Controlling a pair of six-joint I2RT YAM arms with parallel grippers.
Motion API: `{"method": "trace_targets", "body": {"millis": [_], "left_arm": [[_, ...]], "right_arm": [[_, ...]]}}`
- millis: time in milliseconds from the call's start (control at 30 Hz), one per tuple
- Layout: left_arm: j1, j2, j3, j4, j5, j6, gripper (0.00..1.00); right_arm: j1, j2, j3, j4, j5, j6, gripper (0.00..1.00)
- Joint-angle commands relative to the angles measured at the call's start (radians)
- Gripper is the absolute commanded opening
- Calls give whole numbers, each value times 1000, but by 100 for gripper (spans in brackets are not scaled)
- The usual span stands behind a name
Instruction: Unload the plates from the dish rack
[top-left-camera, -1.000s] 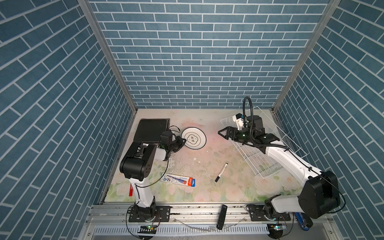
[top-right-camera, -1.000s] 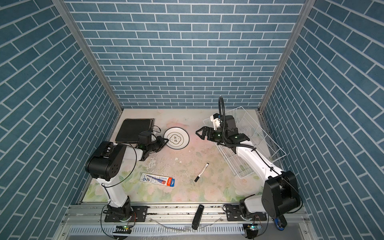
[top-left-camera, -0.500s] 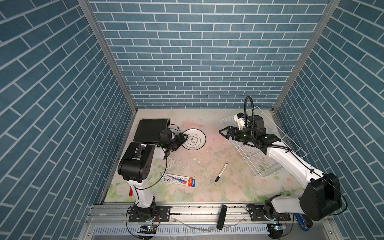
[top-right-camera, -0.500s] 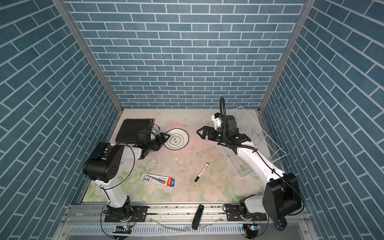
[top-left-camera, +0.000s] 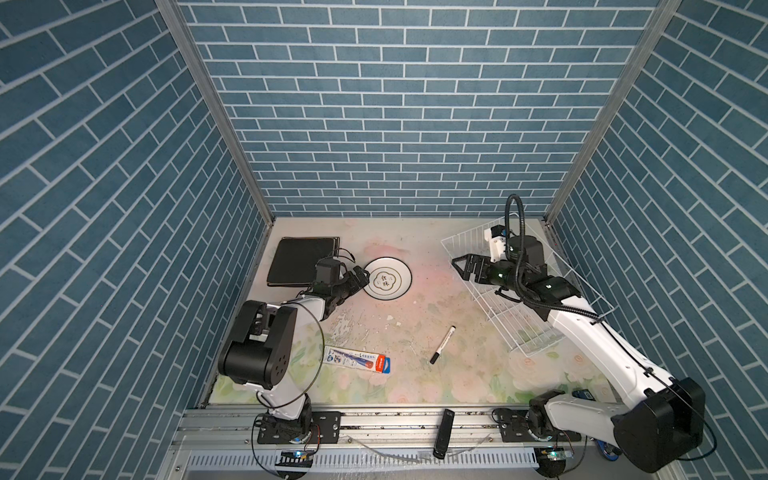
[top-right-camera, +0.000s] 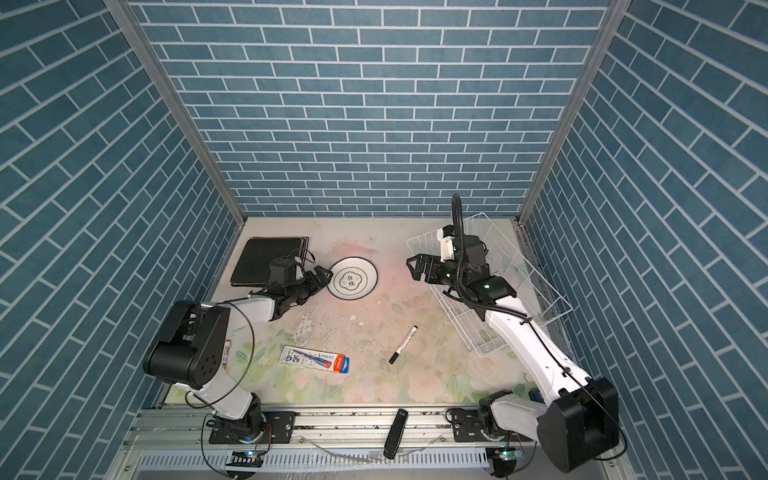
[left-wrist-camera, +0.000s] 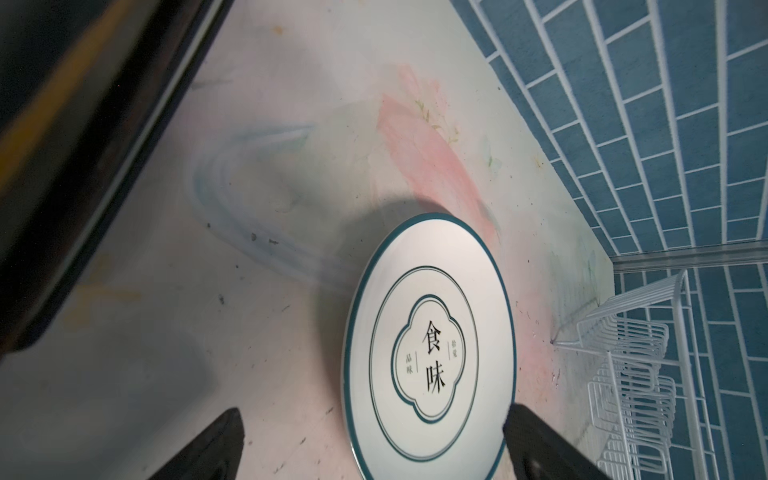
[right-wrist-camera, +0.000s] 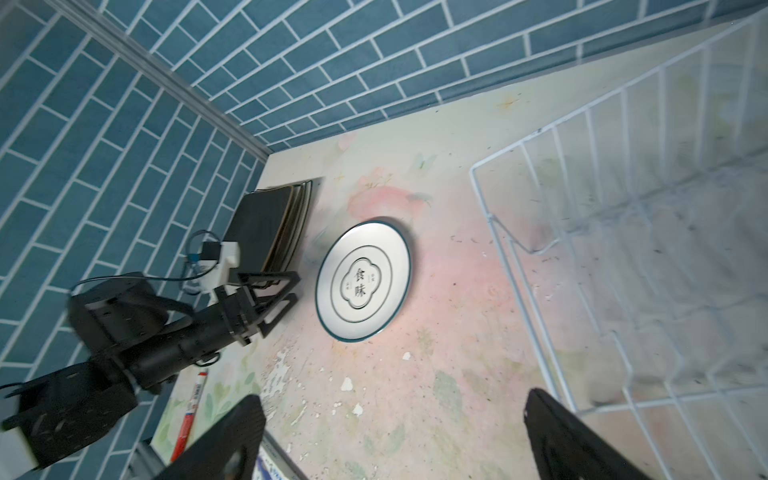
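On the table (top-left-camera: 415, 386), the white wire dish rack (top-left-camera: 528, 340) stood along the right. A stack of square plates (top-left-camera: 297, 262), black on top, lay at the far left, and the round white plate (top-left-camera: 388, 277) lay flat just right of it. The left gripper (top-left-camera: 362, 277) sat at that plate's left rim, jaws wide, gripping nothing. The right gripper (top-left-camera: 459, 269) hung over the rack's far left corner, wide and empty.
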Motion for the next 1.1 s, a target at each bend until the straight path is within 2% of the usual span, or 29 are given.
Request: {"method": "trace_targets", "body": {"millis": [0,100,233,367,467,533,667,800,1067], "left_arm": [[-5,-113,-21,-66,-73,133,100],[-12,-232,-22,-124,-124,250,100],[-18,-391,-41,-159,-206,408,100],[-21,-546,-123,-86,-322,537,100],[-22,-619,-207,32,-367,583,100],[-22,-638,-254,105,-390,606,100],[-22,-667,-303,189,-425,725,100],[-22,-694,-388,325,-461,841,100],[-22,-714,-490,442,-593,910,100]], "right_arm": [[-17,-72,-90,-18,228,-92,99],[-36,-151,-179,34,365,-161,99],[-91,-238,-295,117,468,-243,99],[-170,-289,-411,241,528,-308,99],[-228,-290,-481,337,564,-347,99],[-269,-277,-516,395,568,-355,99],[-338,-227,-587,540,540,-361,99],[-364,-133,-652,727,514,-366,99],[-381,77,-709,1018,474,-440,99]]}}
